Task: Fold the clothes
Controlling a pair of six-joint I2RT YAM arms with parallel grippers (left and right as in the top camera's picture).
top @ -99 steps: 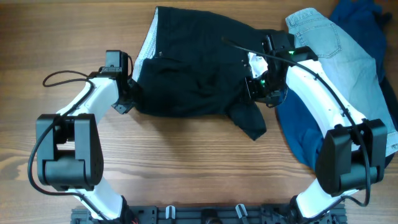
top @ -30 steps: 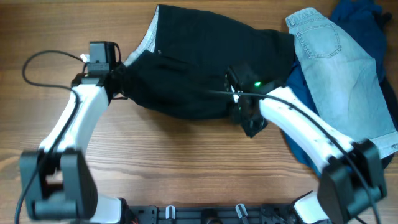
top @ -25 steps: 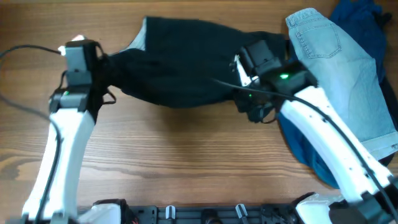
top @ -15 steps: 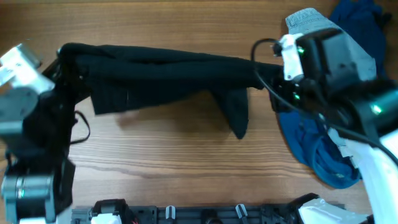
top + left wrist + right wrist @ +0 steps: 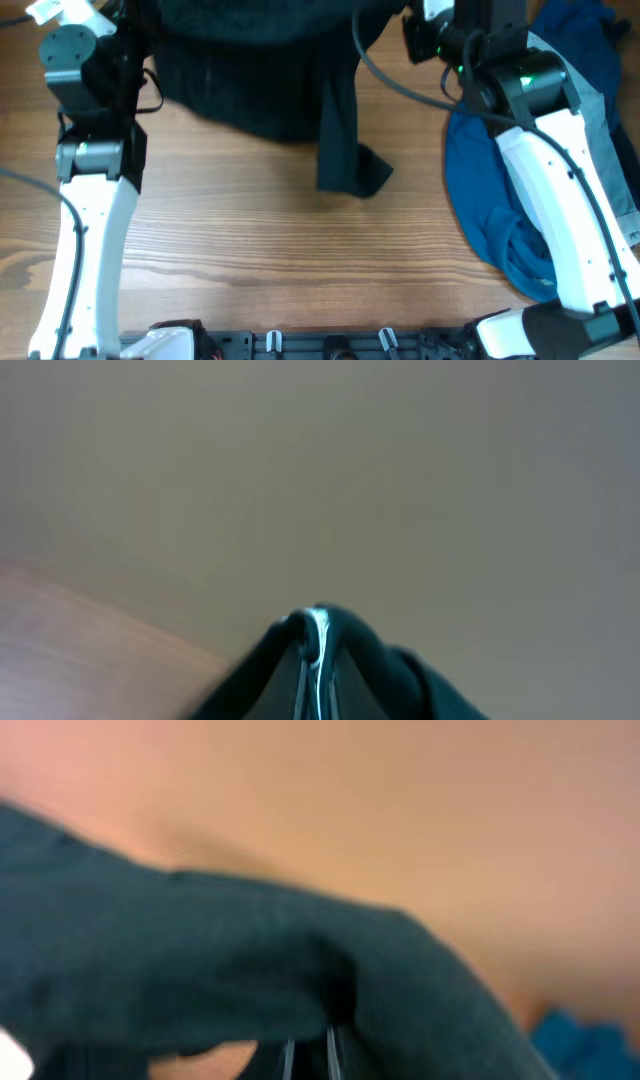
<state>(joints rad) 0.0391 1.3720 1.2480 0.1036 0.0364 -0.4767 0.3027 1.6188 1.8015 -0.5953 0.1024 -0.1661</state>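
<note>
From overhead, the black garment (image 5: 260, 70) is held up off the counter (image 5: 250, 260), stretched between the two arms along the top edge of the frame. Its body hangs as a dark sheet. One long narrow part dangles from it, and the crumpled end of that part rests on the wood. The left arm (image 5: 90, 190) rises at the garment's left end and the right arm (image 5: 545, 150) at its right end. Under the right arm lies a blue garment (image 5: 490, 210), with light denim jeans (image 5: 612, 150) just beside it and a darker blue cloth (image 5: 590, 28) at the far corner.

The left wrist view is blurred. The left gripper (image 5: 315, 645) is closed on a bunched peak of the black garment, which falls away on both sides of the fingers.

The right wrist view is also blurred. The right gripper (image 5: 310, 1050) is pinched shut on a fold of the black garment, which spreads across the lower frame. A bit of the blue garment shows at the bottom right corner.
</note>
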